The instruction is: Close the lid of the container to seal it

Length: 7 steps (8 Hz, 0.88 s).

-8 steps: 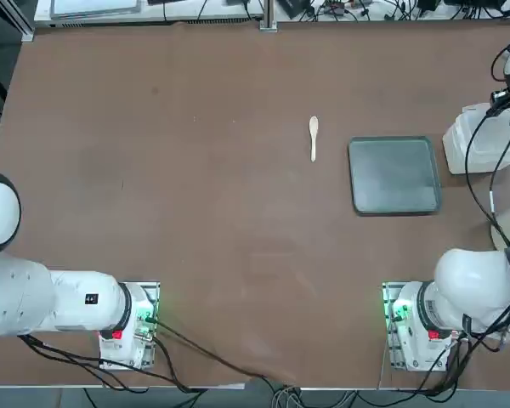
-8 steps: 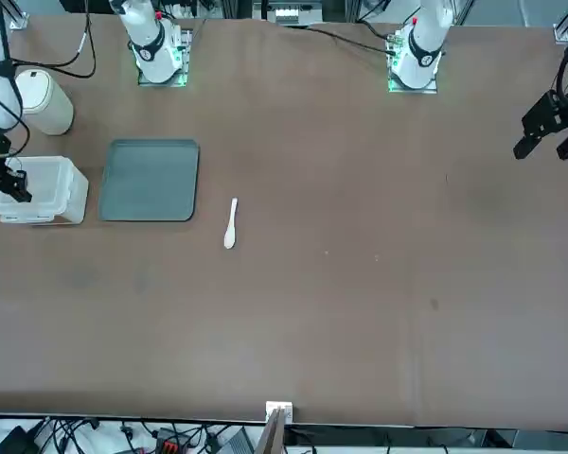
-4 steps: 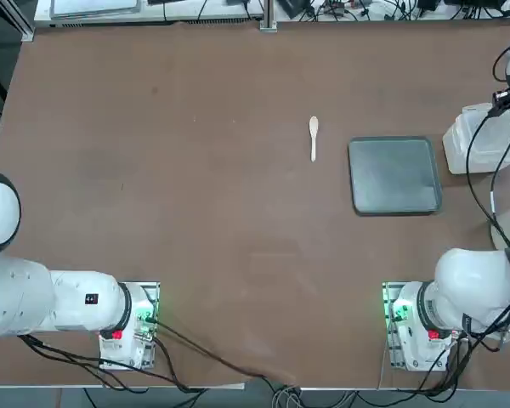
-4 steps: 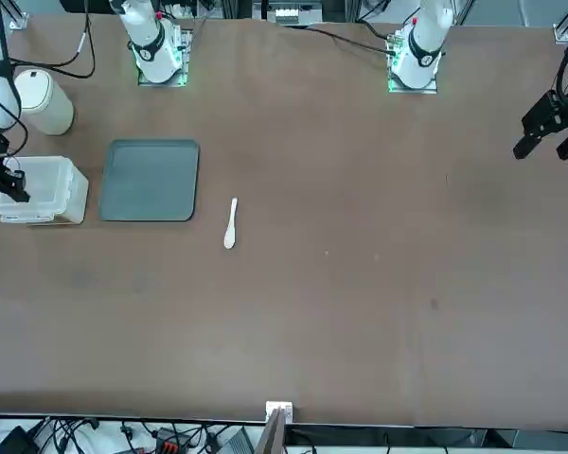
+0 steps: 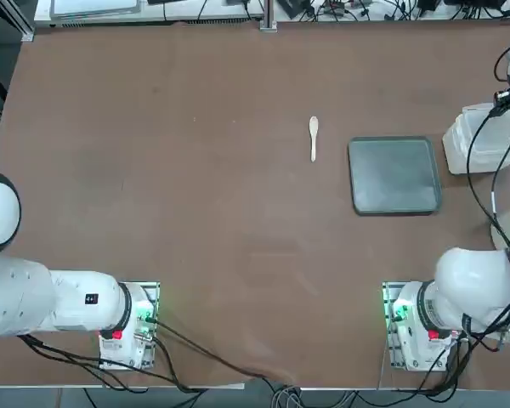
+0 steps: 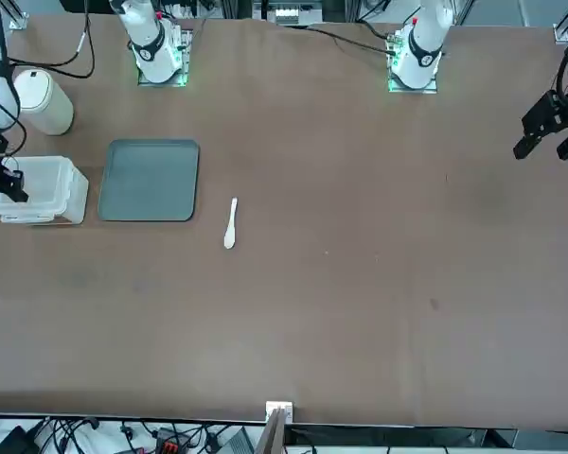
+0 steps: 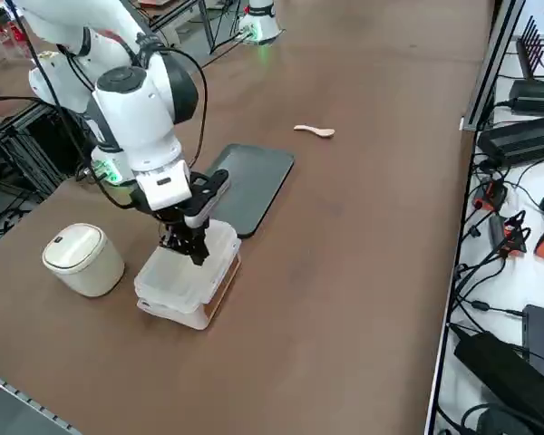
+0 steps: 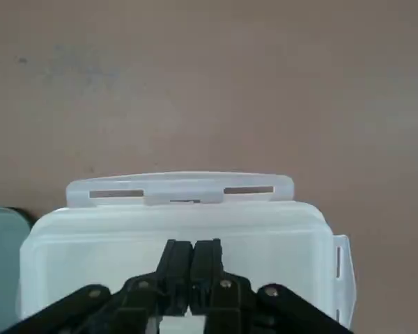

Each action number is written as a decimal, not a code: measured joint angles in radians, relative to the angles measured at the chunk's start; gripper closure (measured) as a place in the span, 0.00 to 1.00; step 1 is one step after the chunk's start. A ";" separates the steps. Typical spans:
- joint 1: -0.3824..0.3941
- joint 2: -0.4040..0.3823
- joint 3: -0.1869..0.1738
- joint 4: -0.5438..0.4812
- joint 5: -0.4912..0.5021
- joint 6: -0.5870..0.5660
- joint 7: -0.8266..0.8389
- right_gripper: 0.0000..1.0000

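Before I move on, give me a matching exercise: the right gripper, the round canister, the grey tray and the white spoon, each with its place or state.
Things:
1. right gripper
2. round canister
3. grey tray
4. white spoon

Places or states:
A. flat on the table, between the spoon and the container as seen from above
B. fingers shut, over the container's lid
C. lying alone, farthest of the four from the container
D. standing lidded on the table, nearer the robot's base than the container

Pairs: 1-B; 2-D; 3-A; 4-C
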 joint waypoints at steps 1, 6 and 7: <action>0.000 0.005 0.001 0.009 0.000 -0.002 -0.003 0.98; 0.007 0.062 0.028 0.182 0.000 -0.256 -0.010 0.98; 0.012 0.062 0.030 0.221 0.000 -0.314 -0.010 0.98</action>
